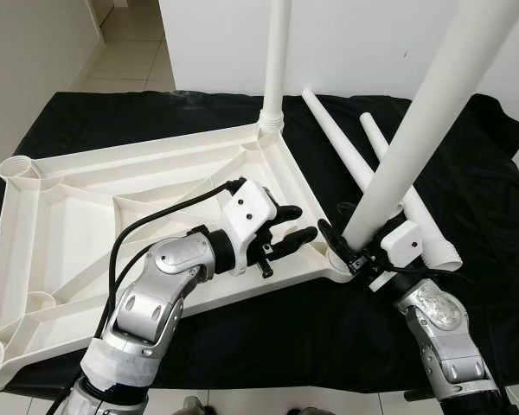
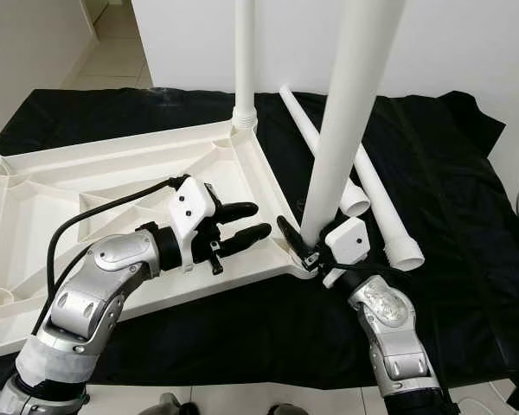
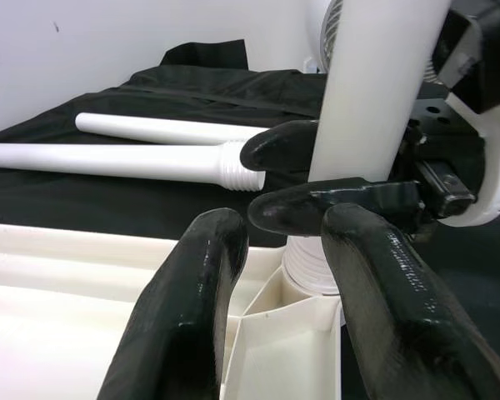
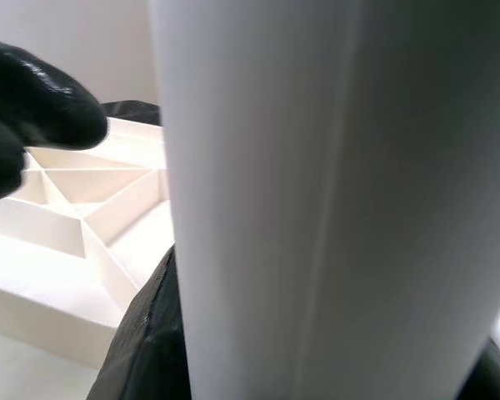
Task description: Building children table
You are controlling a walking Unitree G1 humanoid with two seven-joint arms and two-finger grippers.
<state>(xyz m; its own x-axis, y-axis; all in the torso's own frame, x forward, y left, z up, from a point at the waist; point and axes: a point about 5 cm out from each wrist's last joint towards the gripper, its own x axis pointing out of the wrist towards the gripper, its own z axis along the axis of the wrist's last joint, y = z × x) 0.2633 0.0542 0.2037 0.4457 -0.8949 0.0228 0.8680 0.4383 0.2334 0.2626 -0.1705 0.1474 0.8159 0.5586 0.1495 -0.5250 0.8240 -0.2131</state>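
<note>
Upside-down white children's table panel, ribbed underside up, lying on a black cloth over the tabletop. One white leg already upright in the far corner socket. Second white leg standing tilted at the near right corner socket, threaded end at the socket mouth. Right pincer pressed onto this leg just above the socket, one black finger on each side, pinching the leg. In the right wrist view, leg very close, panel ribs beyond. Left pincer over the panel's right edge, just beside that socket, fingers spread and touching nothing, pointing toward the held leg. In the left wrist view, two black fingers apart, with socket and gripped leg between and beyond them. Two more loose legs lying side by side on the cloth beyond the right arm, threaded ends toward the robot.
</note>
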